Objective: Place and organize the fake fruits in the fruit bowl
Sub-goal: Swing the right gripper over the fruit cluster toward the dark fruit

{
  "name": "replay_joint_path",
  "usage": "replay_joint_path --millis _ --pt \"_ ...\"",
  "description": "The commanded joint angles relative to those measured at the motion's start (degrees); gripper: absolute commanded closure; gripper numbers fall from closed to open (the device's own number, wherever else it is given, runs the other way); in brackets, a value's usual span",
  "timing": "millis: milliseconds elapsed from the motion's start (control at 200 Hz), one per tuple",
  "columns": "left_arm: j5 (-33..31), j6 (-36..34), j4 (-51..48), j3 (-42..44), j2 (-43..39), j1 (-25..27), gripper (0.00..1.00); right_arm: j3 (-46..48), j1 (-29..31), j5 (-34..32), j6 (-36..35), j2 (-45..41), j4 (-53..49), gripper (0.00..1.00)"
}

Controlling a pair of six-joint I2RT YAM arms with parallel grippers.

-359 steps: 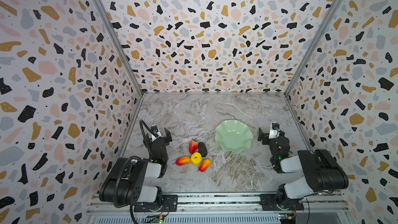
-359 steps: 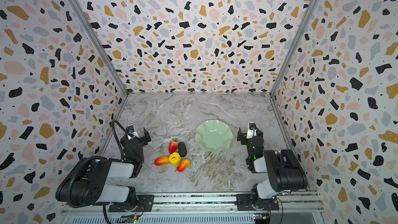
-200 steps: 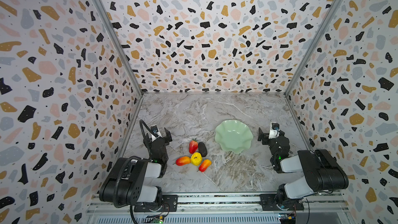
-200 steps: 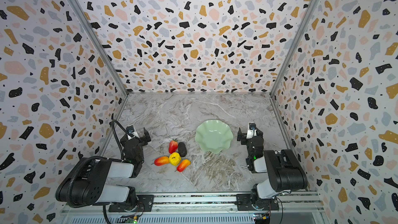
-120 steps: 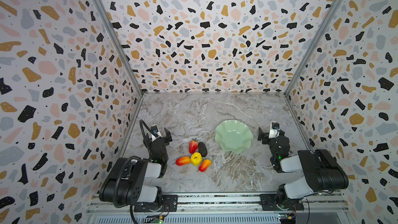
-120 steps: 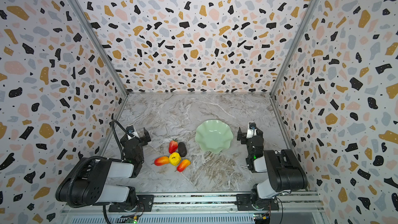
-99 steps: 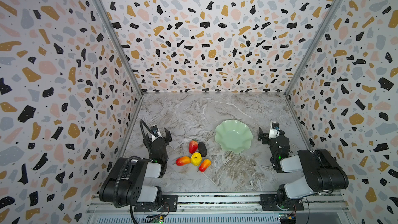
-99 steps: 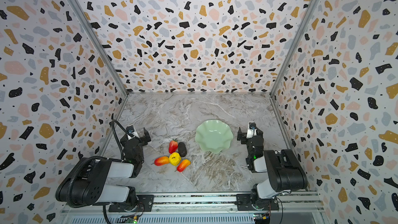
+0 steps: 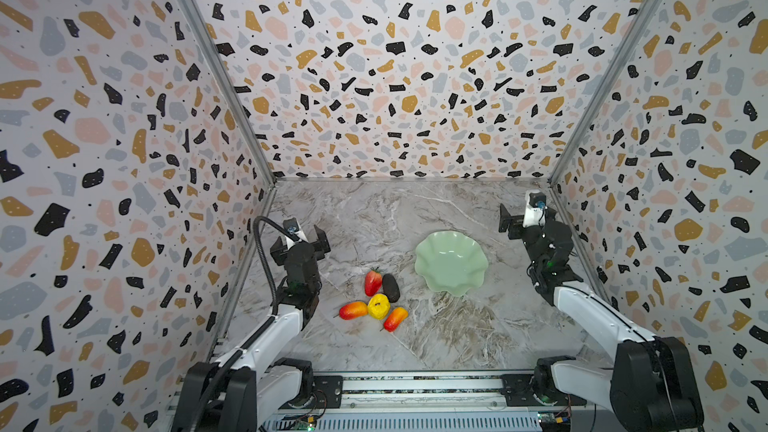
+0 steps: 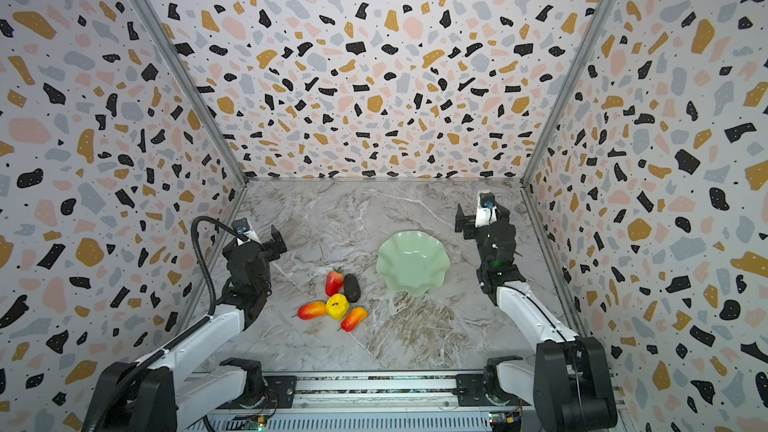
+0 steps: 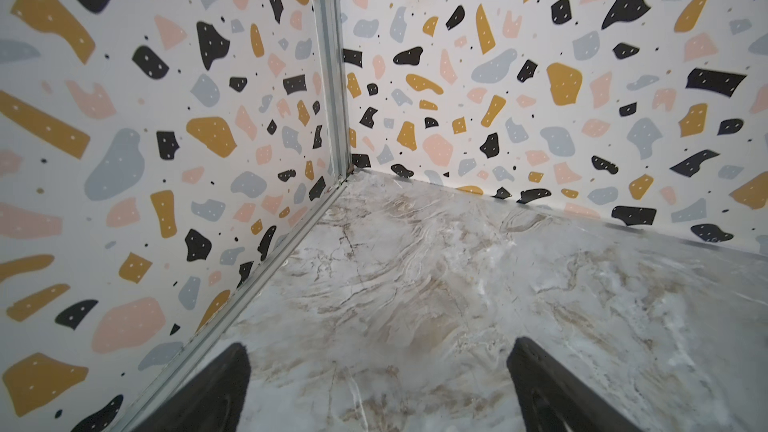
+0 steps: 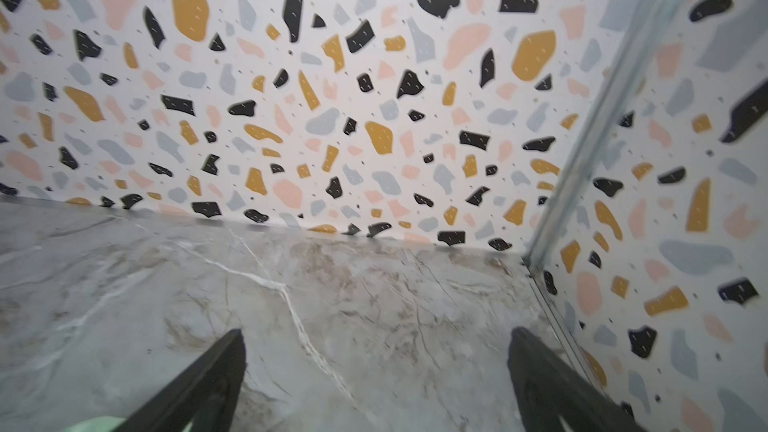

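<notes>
Grey marbled tabletop [image 9: 436, 338]: nothing shifted lately. Shallow mint-green scalloped fruit bowl [image 9: 451, 263] empty. Left gripper [image 11: 376, 347], right gripper [image 12: 376, 336]: fingers wide apart, empty, idle. Red strawberry [image 9: 372, 282], blackish avocado-like oval [image 9: 390, 288], lumpy yellow fruit [image 9: 378, 306], two red-orange mango-like ovals [image 9: 353, 310] [image 9: 395, 318] clustered near bowl, clear of it. Picking apparently not begun.

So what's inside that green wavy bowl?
Nothing: the fruit bowl shows only its bare mint inside in both top views. All five fake fruits lie outside. Nothing covers it.
</notes>
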State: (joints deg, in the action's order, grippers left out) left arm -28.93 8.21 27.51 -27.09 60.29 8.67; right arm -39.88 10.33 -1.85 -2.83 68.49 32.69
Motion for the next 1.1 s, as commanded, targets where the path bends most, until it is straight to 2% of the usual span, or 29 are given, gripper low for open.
replay_joint_path --millis 0,85,185,300,370,501,646,801,1096 --pt "4.3 3.2 -19.7 -8.9 -3.0 1.4 0.00 -9.2 8.0 3.0 -4.2 4.9 -22.3 0.01" --pt "6.7 2.8 -27.2 -14.5 -3.8 2.1 0.00 -15.1 15.4 2.9 -7.0 9.9 -28.6 0.01" --pt "9.4 1.2 -38.1 -22.7 -3.0 2.1 0.01 -21.5 22.3 7.4 -10.7 15.4 -35.4 0.01" --pt "10.2 -2.8 -50.0 -30.8 -1.1 2.1 0.00 -30.6 27.5 10.8 -11.5 21.9 -43.5 0.01" --pt "9.1 -5.2 -53.9 -32.5 -0.6 2.1 0.00 -35.6 30.0 11.3 -10.6 26.2 -46.8 0.01" --pt "7.9 -8.2 -53.1 -30.0 0.1 2.1 0.01 -43.2 32.6 10.7 -4.2 33.3 -51.4 0.01" --pt "15.0 -8.3 -51.9 -28.4 1.7 1.7 0.00 -46.4 34.8 12.9 1.5 36.5 -55.2 0.01" --pt "17.7 -8.0 -50.5 -26.5 0.8 1.2 0.00 -45.9 38.0 13.0 4.5 36.3 -57.8 0.00" --pt "17.0 -7.8 -49.7 -25.4 -0.5 0.7 0.00 -43.3 39.9 16.5 7.2 37.6 -59.0 0.16"
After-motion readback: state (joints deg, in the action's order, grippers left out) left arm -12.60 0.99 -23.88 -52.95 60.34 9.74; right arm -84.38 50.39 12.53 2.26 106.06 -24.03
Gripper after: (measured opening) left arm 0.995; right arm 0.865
